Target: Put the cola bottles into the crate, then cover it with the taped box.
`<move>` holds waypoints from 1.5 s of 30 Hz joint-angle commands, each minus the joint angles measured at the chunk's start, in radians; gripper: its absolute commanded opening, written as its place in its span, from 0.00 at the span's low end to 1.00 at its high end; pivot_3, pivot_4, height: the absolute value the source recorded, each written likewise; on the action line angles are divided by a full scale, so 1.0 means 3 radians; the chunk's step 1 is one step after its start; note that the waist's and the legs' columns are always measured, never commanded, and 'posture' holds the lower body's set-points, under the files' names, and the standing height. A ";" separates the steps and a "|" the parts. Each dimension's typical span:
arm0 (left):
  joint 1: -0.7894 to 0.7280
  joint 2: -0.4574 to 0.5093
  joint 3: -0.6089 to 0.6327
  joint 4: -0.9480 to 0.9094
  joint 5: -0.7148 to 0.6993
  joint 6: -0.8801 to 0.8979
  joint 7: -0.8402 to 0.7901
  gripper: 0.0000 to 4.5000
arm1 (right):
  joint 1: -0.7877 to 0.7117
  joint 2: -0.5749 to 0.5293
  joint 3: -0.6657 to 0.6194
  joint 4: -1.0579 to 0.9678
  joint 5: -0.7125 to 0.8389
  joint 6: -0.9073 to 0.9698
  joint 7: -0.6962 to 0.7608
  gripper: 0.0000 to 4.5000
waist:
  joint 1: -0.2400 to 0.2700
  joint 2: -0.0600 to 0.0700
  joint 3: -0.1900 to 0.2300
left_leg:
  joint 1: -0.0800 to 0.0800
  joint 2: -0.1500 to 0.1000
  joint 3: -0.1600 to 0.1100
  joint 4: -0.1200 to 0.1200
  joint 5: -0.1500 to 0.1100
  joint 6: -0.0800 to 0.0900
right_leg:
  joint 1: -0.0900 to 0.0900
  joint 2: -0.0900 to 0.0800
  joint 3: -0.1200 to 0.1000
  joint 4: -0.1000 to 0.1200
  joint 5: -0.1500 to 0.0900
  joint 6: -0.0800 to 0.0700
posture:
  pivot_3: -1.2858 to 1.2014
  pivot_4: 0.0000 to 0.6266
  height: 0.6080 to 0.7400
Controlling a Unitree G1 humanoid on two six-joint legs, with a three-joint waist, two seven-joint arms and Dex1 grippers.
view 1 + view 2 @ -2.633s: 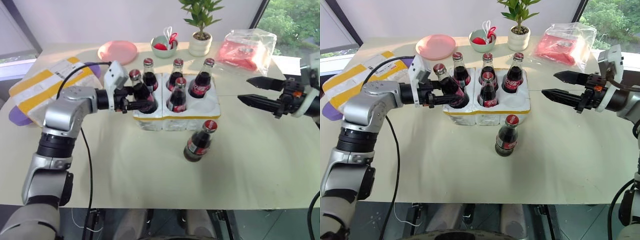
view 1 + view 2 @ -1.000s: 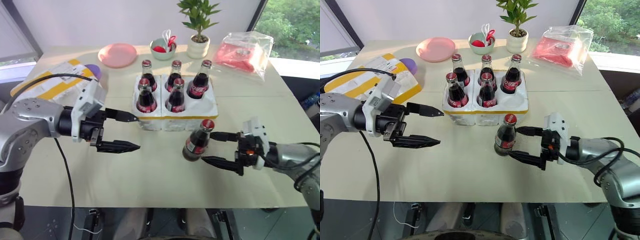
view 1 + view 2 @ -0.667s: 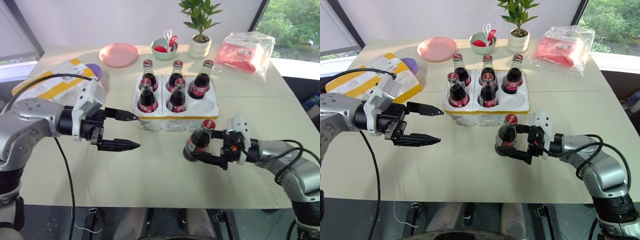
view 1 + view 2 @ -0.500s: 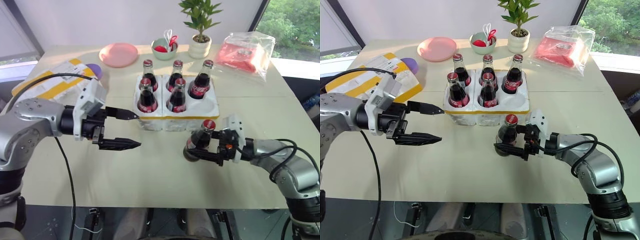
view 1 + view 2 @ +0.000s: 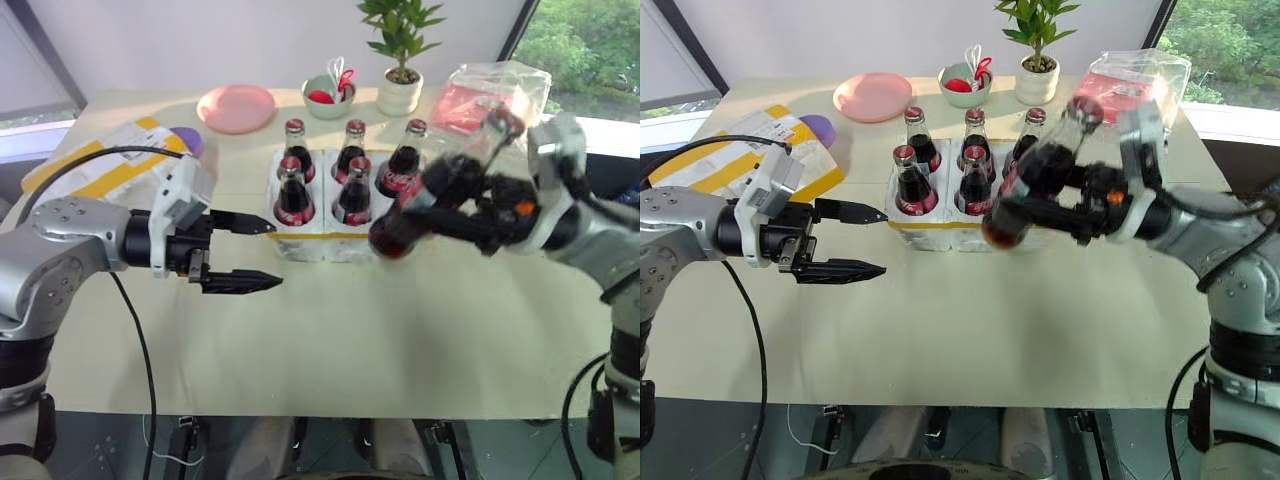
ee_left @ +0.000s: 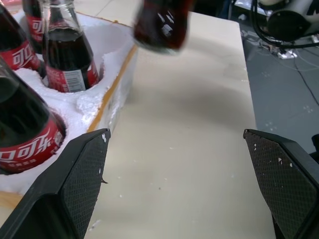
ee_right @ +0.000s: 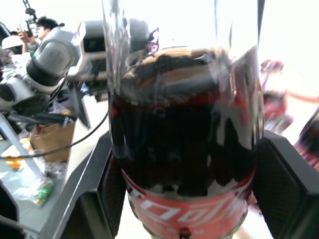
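Nearest us lies the bare cream table [image 5: 330, 340]. Our left gripper [image 5: 262, 254] hangs wide open above it, the crate [image 5: 352, 225] just past its tips with five cola bottles [image 5: 293, 192] standing in its wells. Our right gripper [image 5: 1065, 200] grips the sixth bottle [image 5: 1032, 182], tilted, raised beside the crate's near right well. Beyond our left arm rests the taped box [image 5: 100, 172].

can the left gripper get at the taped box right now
Probably yes. The left gripper is open and holds nothing, and the taped box lies uncovered on the table just behind that arm. Nothing lies on top of it; a purple thing shows at its far edge.
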 commanded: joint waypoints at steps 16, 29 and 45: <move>0.0169 0.0063 0.0241 -0.0130 -0.0035 -0.0075 0.0206 1.00 | -0.0297 0.0277 0.0759 0.1178 -0.1446 -0.0898 0.0196 0.62 | -0.0040 0.0000 0.0000 | -0.0001 0.0000 0.0002 -0.0034 0.0012 -0.0019 | -0.0012 0.0003 0.0000 -0.0015 0.0001 0.0000 | 0.52 0.24 1.00; 0.0592 0.0181 0.0665 -0.0225 0.0070 -0.0097 0.0510 1.00 | -0.0201 0.0107 0.0628 0.1048 -0.1539 -0.0874 0.0424 0.99 | -0.0031 0.0000 0.0000 | 0.0008 0.0004 0.0000 -0.0030 0.0010 -0.0014 | -0.0003 0.0010 0.0001 -0.0013 0.0005 -0.0006 | 0.52 0.24 1.00; 0.3037 0.0491 0.1910 0.0186 0.2888 -0.1071 0.1838 1.00 | 0.0128 -0.0825 -0.0533 0.0913 -0.0844 -0.0442 0.0830 0.99 | -0.0012 0.0003 0.0001 | 0.0008 0.0027 0.0026 -0.0042 -0.0001 -0.0017 | -0.0006 0.0011 0.0014 -0.0036 0.0003 -0.0023 | 0.52 0.24 1.00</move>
